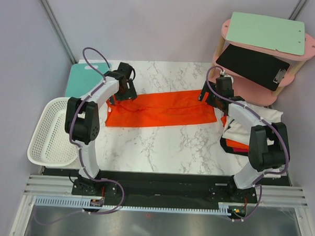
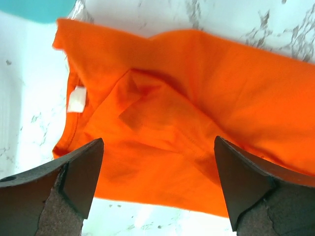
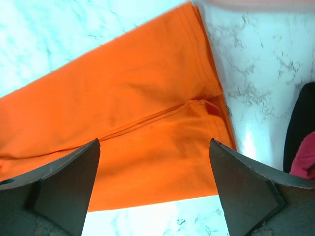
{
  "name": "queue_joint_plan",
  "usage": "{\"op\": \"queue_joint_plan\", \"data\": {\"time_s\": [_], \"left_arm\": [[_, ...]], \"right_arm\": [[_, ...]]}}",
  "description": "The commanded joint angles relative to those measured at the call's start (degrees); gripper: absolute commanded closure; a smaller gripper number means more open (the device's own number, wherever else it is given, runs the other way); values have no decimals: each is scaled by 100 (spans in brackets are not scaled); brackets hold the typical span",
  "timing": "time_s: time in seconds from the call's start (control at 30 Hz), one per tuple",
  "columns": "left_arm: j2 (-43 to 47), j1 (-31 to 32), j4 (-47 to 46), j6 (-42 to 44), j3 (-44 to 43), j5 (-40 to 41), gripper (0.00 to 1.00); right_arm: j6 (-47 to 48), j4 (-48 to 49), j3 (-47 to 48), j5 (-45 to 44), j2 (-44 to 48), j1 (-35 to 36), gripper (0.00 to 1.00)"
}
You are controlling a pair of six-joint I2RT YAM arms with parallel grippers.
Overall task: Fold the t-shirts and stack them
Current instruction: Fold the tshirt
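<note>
One orange-red t-shirt (image 1: pixel 160 110) lies on the marble table, folded lengthwise into a long flat strip. My left gripper (image 1: pixel 122 94) hovers over its left end, open and empty; the left wrist view shows the collar end (image 2: pixel 172 113) with a white label (image 2: pixel 76 99) beyond my left fingertip. My right gripper (image 1: pixel 207 95) hovers over the strip's right end, open and empty; the right wrist view shows the hem end (image 3: pixel 147 113) under it (image 3: pixel 154 143). More orange-red cloth (image 1: pixel 236 145) shows in a pile at the right, partly hidden.
A large white cloth sheet (image 1: pixel 251 119) lies bunched at the right table edge beside the right arm. A white latticed basket (image 1: pixel 52 131) stands at the left. A teal board (image 1: pixel 86 75) lies at the back left. A pink shelf (image 1: pixel 264 65) stands at the back right.
</note>
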State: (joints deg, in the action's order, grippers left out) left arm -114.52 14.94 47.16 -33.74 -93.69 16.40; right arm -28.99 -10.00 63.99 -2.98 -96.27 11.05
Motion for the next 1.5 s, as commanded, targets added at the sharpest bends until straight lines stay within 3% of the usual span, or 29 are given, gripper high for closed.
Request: {"op": "queue_joint_plan", "data": {"time_s": [0.0,0.13,0.17,0.2,0.27,0.53,0.83,1.03,1.47], "left_arm": [[983,79,-329,34,649,-49,0],[1563,324,-611,60,1335,-260,0],[1747,395,-637,43,1579,-269,7],[1827,465,-698,8,1712,-269,24],[2029,694,-813,-89,2124,-269,98],[1416,862,-1445,-195,2496,-463,98],[379,844,-1552,78,1443,-234,98],[299,844,-1551,87,1134,-305,98],[-694,563,-1235,200,-377,591,98]], "right_arm": [[254,437,-184,-115,530,187,2],[289,525,-194,-27,557,275,2],[289,534,-185,-9,539,301,2],[272,552,-185,-1,522,310,2],[228,621,-211,43,486,336,2],[210,640,-202,131,407,381,2],[245,622,-229,43,451,389,2],[298,587,-220,-36,425,381,2],[385,534,-150,-62,337,389,2]]}}
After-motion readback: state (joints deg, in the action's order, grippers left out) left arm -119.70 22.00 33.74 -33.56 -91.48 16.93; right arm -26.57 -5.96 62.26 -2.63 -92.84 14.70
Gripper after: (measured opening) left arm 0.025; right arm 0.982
